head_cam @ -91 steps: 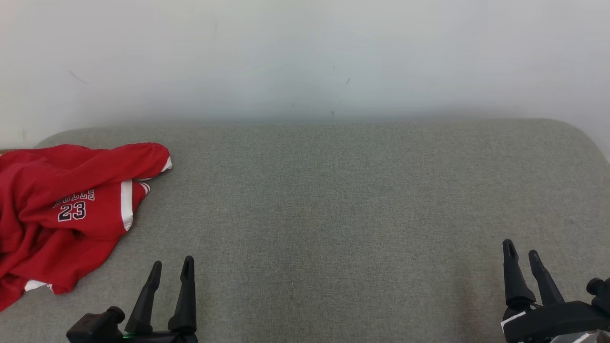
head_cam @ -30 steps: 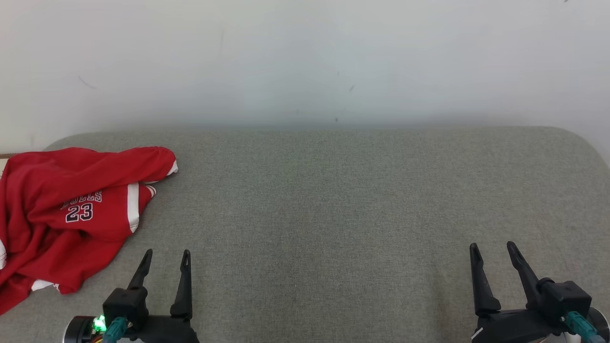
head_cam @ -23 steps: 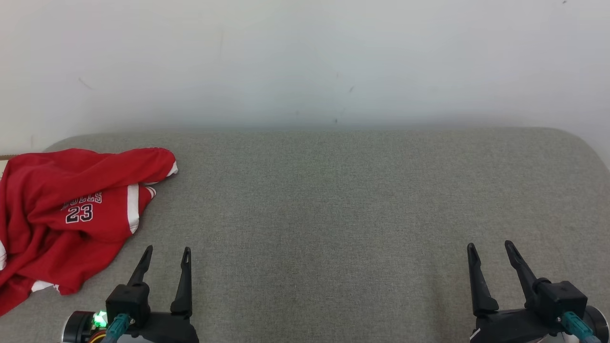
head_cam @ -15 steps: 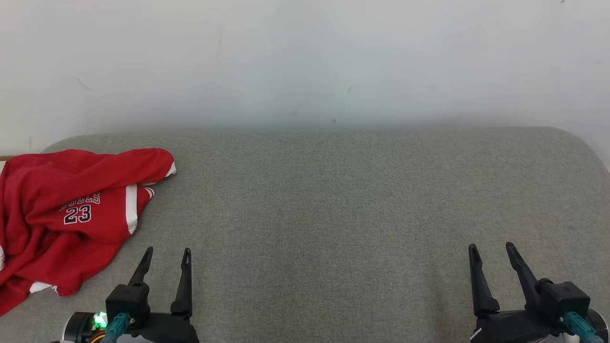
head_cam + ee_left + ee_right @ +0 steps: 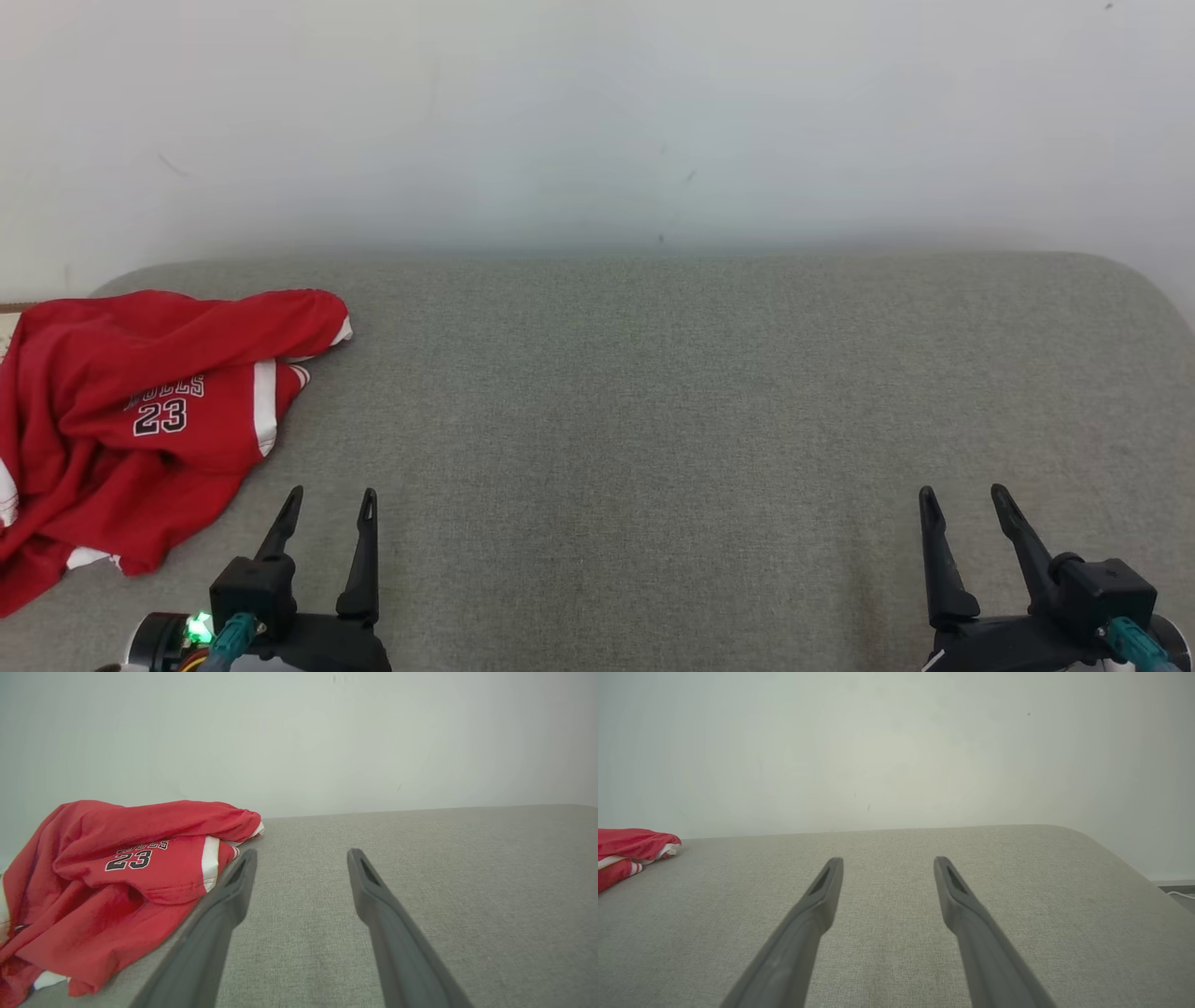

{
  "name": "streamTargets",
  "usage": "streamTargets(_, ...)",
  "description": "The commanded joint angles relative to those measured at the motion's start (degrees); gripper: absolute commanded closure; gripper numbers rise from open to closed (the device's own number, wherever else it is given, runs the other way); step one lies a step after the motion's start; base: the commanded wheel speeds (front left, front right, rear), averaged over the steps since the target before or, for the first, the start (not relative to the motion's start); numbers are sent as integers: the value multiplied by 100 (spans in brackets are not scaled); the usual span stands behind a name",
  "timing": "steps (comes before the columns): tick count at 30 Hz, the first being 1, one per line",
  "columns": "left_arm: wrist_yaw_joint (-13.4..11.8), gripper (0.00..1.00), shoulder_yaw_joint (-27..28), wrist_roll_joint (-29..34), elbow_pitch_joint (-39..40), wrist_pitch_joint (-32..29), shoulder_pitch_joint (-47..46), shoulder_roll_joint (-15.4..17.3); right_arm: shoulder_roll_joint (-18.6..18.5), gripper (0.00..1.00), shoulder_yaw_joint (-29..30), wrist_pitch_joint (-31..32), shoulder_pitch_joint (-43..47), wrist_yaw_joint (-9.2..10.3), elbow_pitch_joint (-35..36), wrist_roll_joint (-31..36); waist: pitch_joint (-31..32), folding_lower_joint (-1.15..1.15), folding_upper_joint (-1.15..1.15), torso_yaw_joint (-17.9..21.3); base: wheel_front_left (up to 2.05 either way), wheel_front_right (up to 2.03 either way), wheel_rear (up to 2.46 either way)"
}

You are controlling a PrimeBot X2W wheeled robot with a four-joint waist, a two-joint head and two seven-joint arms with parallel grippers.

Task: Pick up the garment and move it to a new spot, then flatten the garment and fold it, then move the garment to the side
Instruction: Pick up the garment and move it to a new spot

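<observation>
Red shirt (image 5: pixel 140 420) lies crumpled on the grey cushion's (image 5: pixel 653 420) left end; left gripper (image 5: pixel 332 495) and right gripper (image 5: pixel 963 493) gape wide, empty.

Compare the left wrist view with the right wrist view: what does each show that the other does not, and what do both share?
Left wrist view adds the open left hand and the red garment's crumpled bulk with its number 23. Right wrist view adds the open right hand, the grey padded surface's rounded corner and a white cable beyond it. Both share the grey padded surface, the pale wall and the garment's white-trimmed end.
</observation>
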State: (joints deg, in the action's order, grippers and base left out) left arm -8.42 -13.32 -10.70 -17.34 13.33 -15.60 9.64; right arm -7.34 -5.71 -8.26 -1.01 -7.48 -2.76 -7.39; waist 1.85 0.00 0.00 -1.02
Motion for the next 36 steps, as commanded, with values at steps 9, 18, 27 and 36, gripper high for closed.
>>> streamTargets(9,-29,0,2,-71,9,38,-87,75,-29,0,-167,3,10,-2,73,1,-19,0,0,-696,0,0,0)
streamTargets(18,-125,0,84,-144,46,70,-32,134,-24,0,-429,47,-95,-2,121,-29,-54,0,0,-1639,0,0,0)
streamTargets(27,-183,0,127,-222,96,82,55,185,42,0,-662,21,-182,-2,105,-63,-62,0,0,-2335,0,0,0)
streamTargets(36,-228,0,116,-279,144,90,82,201,93,0,-704,7,-197,-2,80,-18,-93,0,0,-2577,0,0,0)
